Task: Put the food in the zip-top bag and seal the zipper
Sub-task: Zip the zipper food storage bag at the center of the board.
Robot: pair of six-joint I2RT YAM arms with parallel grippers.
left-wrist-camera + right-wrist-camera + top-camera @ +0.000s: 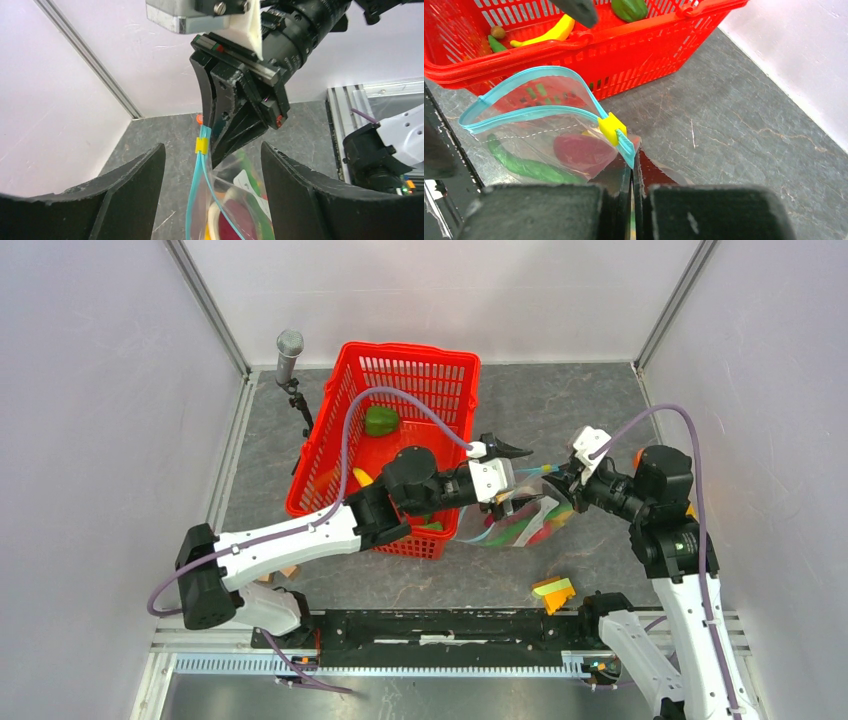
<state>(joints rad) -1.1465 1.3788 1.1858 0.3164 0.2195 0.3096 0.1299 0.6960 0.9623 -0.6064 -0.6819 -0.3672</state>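
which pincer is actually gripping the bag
The right pincer: it is shut on the bag at the corner beside the yellow slider. The left pincer stands open, with the bag mouth between its jaws.

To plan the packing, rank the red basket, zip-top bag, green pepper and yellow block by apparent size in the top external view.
1. red basket
2. zip-top bag
3. yellow block and green pepper: these look about alike, so they are left unranked.
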